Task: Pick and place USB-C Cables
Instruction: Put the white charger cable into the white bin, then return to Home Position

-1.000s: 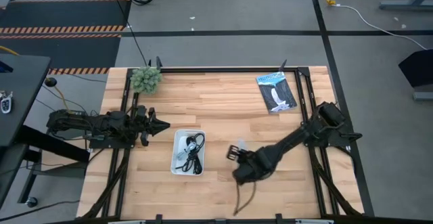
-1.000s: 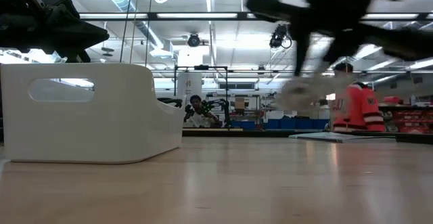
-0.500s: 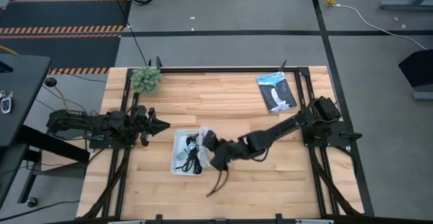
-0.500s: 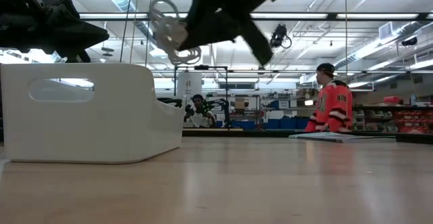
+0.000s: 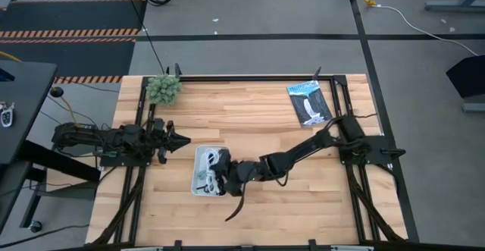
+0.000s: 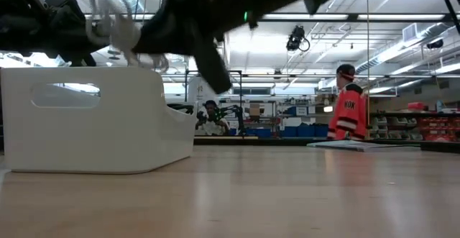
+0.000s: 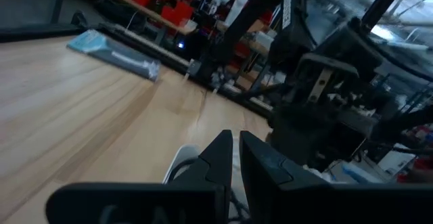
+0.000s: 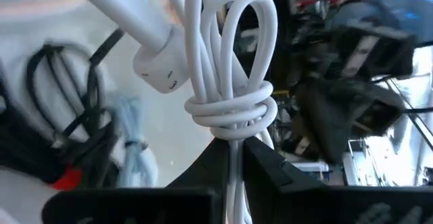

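Note:
My right gripper (image 5: 225, 170) reaches from the table's right to the white bin (image 5: 198, 189) and is shut on the white USB-C cable (image 8: 230, 55), a small coil tied round with its own cord. In the low view the white cable (image 6: 115, 26) hangs above the bin's rim (image 6: 93, 71). Inside the bin lie the black cable (image 8: 61, 109), the red-and-black one (image 8: 64, 180) and the silver-grey one (image 8: 132, 136). My left gripper (image 5: 182, 139) waits shut near the table's left edge, just left of the bin. My right gripper pinches the white cable between its two fingers (image 8: 270, 173), on the bundled strands just below the wrap (image 8: 230, 137). The fingers come from the table's right. The loops and a plug (image 8: 159, 68) stick out past the fingertips. The coil is lifted clear, over the bin.
A blue-black flat packet (image 5: 309, 103) lies near the table's far right corner. A green tufted ball (image 5: 163, 89) sits at the far left corner. Bare wood lies between the bin and the near edge. A person in orange (image 6: 348, 112) stands in the room behind.
My right gripper has swept from the table's near middle toward the left, carrying the white cable, and now holds it over the bin. The arm has stretched out across the table. The cable has stayed lifted clear throughout.

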`<state>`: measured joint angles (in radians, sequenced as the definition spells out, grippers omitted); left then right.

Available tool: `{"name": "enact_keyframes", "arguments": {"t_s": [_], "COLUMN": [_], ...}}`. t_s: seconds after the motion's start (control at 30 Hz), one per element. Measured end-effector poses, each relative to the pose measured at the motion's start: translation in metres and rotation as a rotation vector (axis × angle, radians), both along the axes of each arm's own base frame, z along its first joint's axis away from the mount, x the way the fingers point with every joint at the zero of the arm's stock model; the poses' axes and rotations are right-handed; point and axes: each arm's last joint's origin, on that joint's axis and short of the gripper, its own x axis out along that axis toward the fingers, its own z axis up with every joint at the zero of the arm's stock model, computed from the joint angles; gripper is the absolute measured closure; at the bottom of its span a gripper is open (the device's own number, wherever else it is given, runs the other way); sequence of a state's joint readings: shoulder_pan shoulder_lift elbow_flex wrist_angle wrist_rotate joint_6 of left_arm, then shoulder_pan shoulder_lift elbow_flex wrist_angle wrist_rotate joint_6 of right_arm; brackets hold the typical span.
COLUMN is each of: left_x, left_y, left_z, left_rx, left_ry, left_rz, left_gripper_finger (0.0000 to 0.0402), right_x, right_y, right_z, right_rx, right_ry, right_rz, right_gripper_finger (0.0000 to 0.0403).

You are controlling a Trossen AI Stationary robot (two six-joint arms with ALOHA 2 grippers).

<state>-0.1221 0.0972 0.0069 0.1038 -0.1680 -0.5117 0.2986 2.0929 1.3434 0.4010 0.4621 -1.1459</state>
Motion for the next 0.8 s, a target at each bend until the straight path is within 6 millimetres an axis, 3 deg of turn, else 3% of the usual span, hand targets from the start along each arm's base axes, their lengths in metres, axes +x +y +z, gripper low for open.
{"name": "enact_keyframes", "arguments": {"t_s": [0.3, 0.8], "left_x": [0.000, 0.000], "left_y": [0.000, 0.000], "left_z": [-0.001, 0.000], "left_rx": [0.001, 0.001], "left_ry": [0.006, 0.005], "left_rz": [-0.001, -0.001], "left_gripper_finger": [0.0365, 0.0365], "right_x": [0.010, 0.011], "right_y": [-0.007, -0.004], "right_z": [-0.049, -0.043], "right_rx": [-0.159, -0.164], "right_ry": [0.063, 0.029], "right_rz": [-0.061, -0.027], "right_gripper_finger": [0.0358, 0.0240]}}
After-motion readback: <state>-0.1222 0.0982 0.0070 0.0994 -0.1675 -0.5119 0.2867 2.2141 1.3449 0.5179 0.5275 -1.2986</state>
